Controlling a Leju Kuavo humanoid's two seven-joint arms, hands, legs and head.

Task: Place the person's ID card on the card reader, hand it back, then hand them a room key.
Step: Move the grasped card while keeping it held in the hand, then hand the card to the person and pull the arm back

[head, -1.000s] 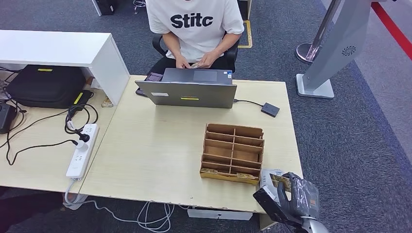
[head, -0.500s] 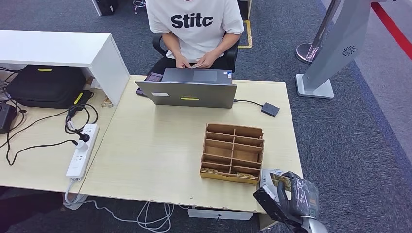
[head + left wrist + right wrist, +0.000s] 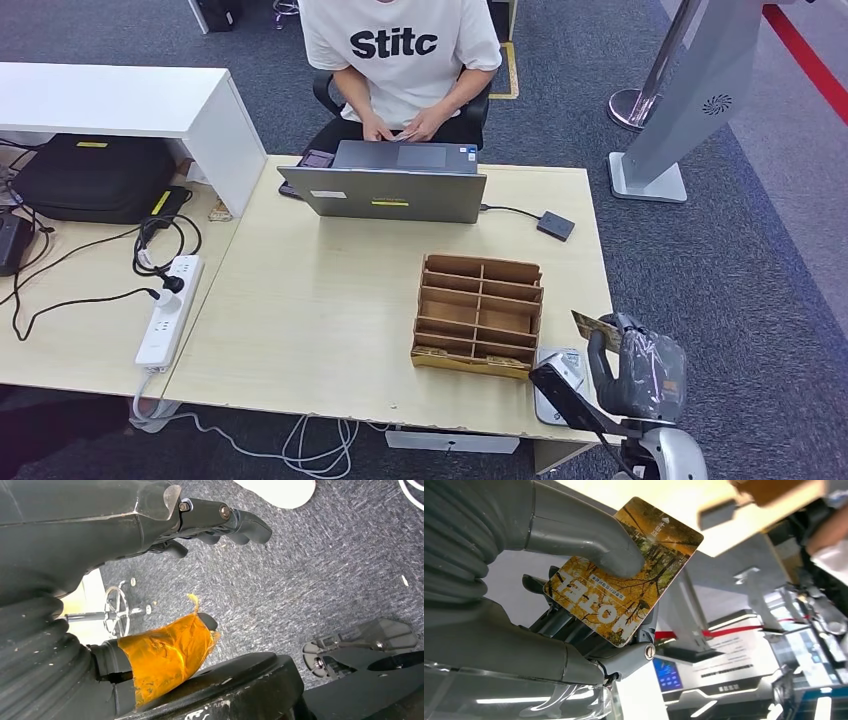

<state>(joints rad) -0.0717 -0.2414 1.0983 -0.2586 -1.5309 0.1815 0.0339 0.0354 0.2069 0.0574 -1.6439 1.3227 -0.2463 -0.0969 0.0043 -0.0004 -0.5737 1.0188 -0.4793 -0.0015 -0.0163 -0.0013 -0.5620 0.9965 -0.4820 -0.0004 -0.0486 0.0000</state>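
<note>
The right hand [image 3: 640, 375] pinches a hotel key card [image 3: 624, 570] between thumb and fingers [image 3: 589, 537], just off the surface's [image 3: 320, 320] near right corner, above the card reader [image 3: 557, 380]. The card reads "HOTEL". The left hand [image 3: 165, 520] hangs over carpet, fingers loosely curled, holding nothing. The cardboard organizer [image 3: 479, 316] holds cards in its nearest slots.
</note>
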